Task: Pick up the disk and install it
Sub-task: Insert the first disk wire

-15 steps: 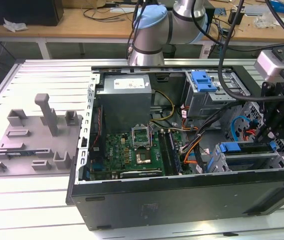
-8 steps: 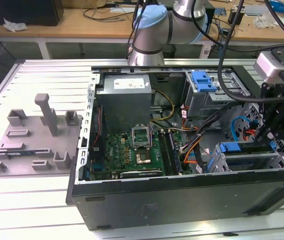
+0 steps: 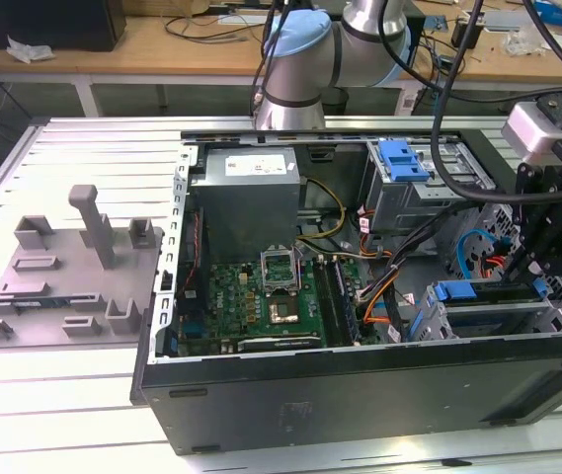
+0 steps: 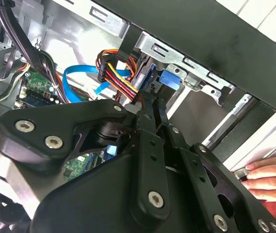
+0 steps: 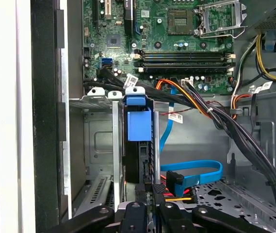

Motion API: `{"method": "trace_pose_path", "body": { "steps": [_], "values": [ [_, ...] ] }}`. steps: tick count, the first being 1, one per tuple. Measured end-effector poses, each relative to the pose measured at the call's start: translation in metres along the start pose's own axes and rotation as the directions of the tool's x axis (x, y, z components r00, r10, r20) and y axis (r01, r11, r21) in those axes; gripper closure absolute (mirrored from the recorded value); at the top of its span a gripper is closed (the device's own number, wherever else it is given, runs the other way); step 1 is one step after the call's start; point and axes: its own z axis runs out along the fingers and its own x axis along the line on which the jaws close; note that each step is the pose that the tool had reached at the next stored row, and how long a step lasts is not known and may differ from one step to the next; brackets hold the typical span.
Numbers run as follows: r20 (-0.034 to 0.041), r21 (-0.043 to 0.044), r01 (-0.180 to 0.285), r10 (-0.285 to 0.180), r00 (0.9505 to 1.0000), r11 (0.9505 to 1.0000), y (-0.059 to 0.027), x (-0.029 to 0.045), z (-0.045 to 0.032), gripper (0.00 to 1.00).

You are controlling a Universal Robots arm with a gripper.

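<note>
Blue-framed disk [image 5: 138, 124] is being held edge-on in 1 slot of the drive cage [image 5: 99, 141]; gripper [image 5: 152, 191] is being shown clenched, grasping nothing, just beside the cage at the disk's end.

Slatted metal table [image 3: 53, 415], wooden workbench [image 3: 162, 47] behind

The arm [image 3: 305, 59] is bent over toward the exterior view's right, the gripper [image 3: 535, 279] is held pointing down there, and its fingers [image 4: 146, 131] are seen drawn together in the second wrist view.
</note>
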Motion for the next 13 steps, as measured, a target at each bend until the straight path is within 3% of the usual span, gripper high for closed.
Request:
{"method": "trace_pose_path", "body": {
  "steps": [13],
  "values": [
    [-0.0001,0.0000,0.000,0.000,1.0000,1.0000,-0.0001,0.0001,0.0025,0.84]
  ]
}}
